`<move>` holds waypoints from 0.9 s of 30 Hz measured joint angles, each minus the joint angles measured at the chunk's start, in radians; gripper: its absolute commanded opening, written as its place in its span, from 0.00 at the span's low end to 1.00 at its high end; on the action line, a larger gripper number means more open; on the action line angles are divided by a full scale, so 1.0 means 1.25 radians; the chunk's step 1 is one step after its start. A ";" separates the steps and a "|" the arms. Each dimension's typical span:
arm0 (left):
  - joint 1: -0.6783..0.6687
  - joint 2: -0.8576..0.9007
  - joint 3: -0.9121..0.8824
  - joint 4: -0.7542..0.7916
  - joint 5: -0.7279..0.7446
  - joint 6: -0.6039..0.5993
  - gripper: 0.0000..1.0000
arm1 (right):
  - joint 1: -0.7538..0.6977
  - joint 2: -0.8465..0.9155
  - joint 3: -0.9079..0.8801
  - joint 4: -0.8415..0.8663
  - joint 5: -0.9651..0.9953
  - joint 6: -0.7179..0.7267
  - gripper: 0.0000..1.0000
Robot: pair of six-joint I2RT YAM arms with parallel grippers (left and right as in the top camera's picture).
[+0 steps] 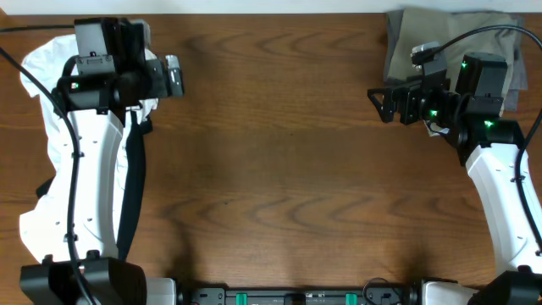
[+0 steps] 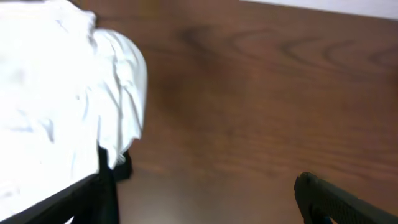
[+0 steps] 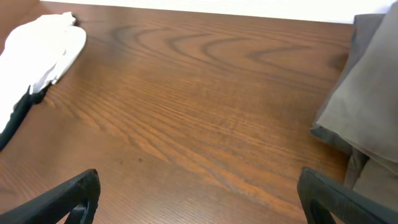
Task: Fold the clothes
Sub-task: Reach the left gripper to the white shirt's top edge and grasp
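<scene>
Along the near edge of the table only the arm bases were seen, and no garment was laid out on the wood in the middle. Along the left edge, from near the front up to the far-left corner, a white garment was heaped in a crumpled, unfolded state. A dark strip was seen at its inner side; whether that strip belonged to it could not be told. The left gripper was held over the inner border of the heap, towards the far-left corner, its fingers spread wide and nothing gripped between them. Near the right edge the right gripper was pointed towards the middle, likewise spread and empty. Behind it, in the far-right corner, a grey garment was lying in flat layers. The grey piece was judged to be folded and set aside, while the white one was left to be drawn out, flattened and folded. The task was taken to be roughly half done.
</scene>
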 measured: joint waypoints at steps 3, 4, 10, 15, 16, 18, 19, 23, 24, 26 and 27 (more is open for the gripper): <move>0.012 0.038 0.006 0.029 -0.040 0.004 0.98 | 0.000 0.000 0.001 0.000 -0.006 0.000 0.99; 0.018 0.058 0.007 0.038 -0.058 0.004 0.98 | 0.000 0.000 0.001 0.000 -0.008 0.000 0.99; 0.053 0.196 0.007 0.099 -0.143 0.004 0.98 | 0.000 0.000 0.001 -0.013 -0.012 0.000 0.99; 0.069 0.279 0.007 0.141 -0.176 0.001 0.88 | 0.000 0.000 0.001 -0.035 -0.003 0.000 0.96; 0.069 0.291 0.007 0.147 -0.182 0.003 0.86 | 0.000 0.000 0.001 -0.041 0.002 0.000 0.95; 0.069 0.311 0.007 0.161 -0.191 0.003 0.80 | 0.000 0.000 0.001 -0.053 0.012 0.000 0.91; 0.069 0.320 0.007 0.165 -0.194 0.002 0.78 | 0.000 0.000 0.001 -0.056 0.017 0.000 0.90; 0.069 0.347 0.007 0.169 -0.199 0.004 0.76 | 0.000 0.000 0.001 -0.063 0.027 0.000 0.89; 0.069 0.352 0.007 0.169 -0.201 0.004 0.75 | 0.000 0.000 0.001 -0.063 0.029 0.000 0.88; 0.069 0.367 0.007 0.169 -0.212 0.004 0.73 | 0.000 0.000 0.001 -0.063 0.032 0.000 0.87; 0.069 0.375 0.007 0.169 -0.220 0.004 0.70 | 0.000 0.000 0.001 -0.063 0.033 0.000 0.86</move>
